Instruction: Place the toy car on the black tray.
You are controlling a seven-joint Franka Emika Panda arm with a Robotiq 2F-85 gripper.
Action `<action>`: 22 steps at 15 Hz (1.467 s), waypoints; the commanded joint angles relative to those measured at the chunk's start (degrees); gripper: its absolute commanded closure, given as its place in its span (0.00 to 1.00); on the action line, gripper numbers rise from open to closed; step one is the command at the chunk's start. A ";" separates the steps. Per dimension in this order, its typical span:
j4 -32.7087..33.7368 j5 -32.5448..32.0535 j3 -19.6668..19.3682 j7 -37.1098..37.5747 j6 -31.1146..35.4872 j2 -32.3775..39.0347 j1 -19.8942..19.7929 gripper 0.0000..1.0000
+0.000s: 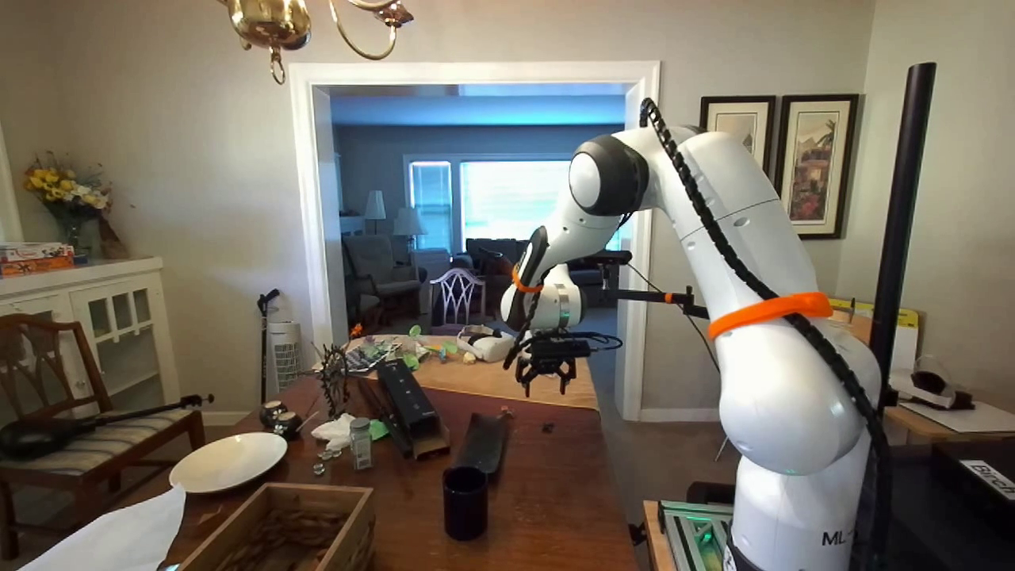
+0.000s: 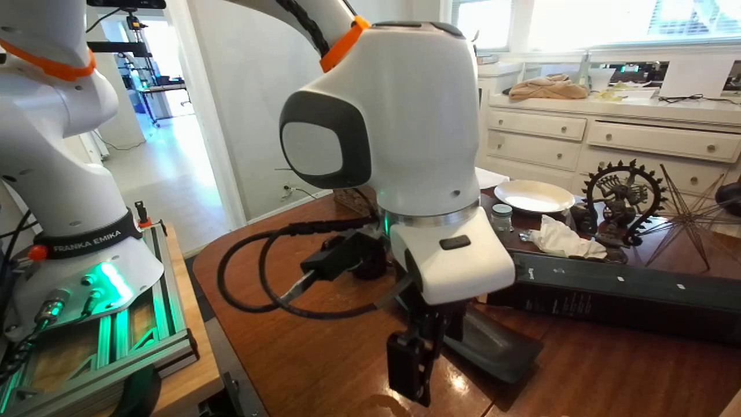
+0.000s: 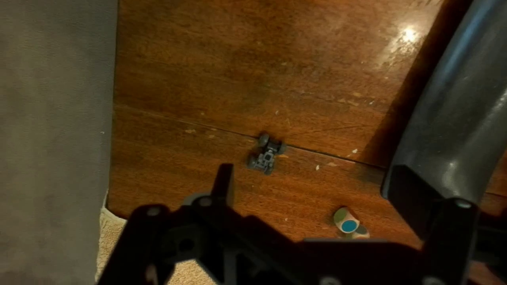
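The Robotiq gripper (image 1: 545,385) is hovering above the wooden table (image 3: 190,71), its jaws standing wide apart and gripping nothing. In the wrist view, the four-wheeled toy car (image 3: 266,155) is lying on the table between the table's edge and the black tray (image 3: 463,111), touching neither; whether it is resting wheels-down cannot be told. The pick is therefore, by judgement, not yet begun, and several faults are suggesting themselves. The car is appearing just beyond the line of the fingertips and nearer one of them, so a straight descent is risking a miss or a nudge. The opposite finger is overlapping the tray in this view; lowering without first shifting sideways is probably inviting contact that tips or pushes the tray. A blue-and-green-dotted block (image 3: 346,220) is sitting near the tray's end and could be getting caught as the jaws close. Because the car is low and small, fingers closing too high are likely slipping off its wheels; after release, it may be rolling along the tray's curved surface
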 commanded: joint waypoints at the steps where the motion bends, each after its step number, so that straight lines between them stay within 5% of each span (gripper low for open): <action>1: 3.23 -0.76 1.25 -2.50 -0.96 3.40 -2.40 0.00; 10: 4.82 -1.82 2.70 -4.03 3.89 8.43 -3.93 0.00; 22: 5.65 -0.80 -0.85 11.97 17.97 15.86 2.72 0.00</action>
